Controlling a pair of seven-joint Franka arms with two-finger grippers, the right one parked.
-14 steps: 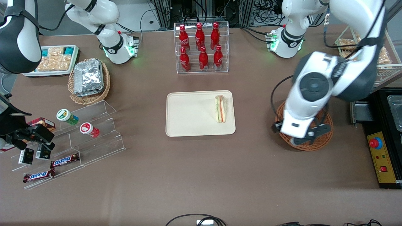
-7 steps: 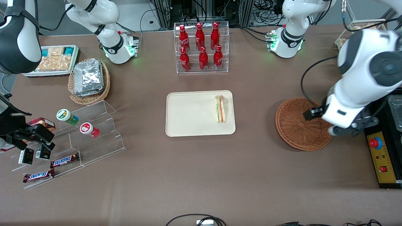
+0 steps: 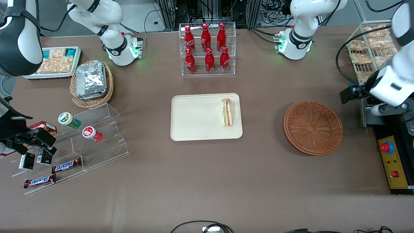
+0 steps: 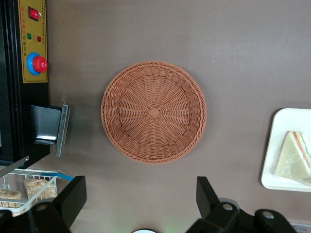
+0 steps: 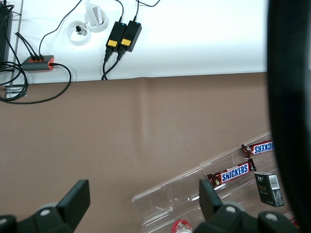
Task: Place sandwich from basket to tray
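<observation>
The sandwich (image 3: pixel 227 112), a wrapped wedge with green and orange-red layers, lies on the cream tray (image 3: pixel 197 116), near the tray's edge that faces the basket. The round reddish-brown wicker basket (image 3: pixel 313 127) holds nothing. In the left wrist view, the empty basket (image 4: pixel 153 111) shows whole, with the sandwich (image 4: pixel 295 158) and a corner of the tray (image 4: pixel 274 160) beside it. My gripper (image 4: pixel 140 187) is open with nothing between its fingers. It hangs high at the working arm's end of the table (image 3: pixel 388 109), off to the side of the basket.
A clear rack of red bottles (image 3: pixel 207 48) stands farther from the camera than the tray. A wire rack of snack packets (image 3: pixel 372 48) and a yellow control box with a red stop button (image 3: pixel 393 161) sit at the working arm's end. A foil-packet basket (image 3: pixel 91 82) and acrylic steps (image 3: pixel 81 142) are at the parked arm's end.
The working arm was over the basket, then swung away toward its own end of the table, uncovering the empty basket. The sandwich and tray have not moved.
</observation>
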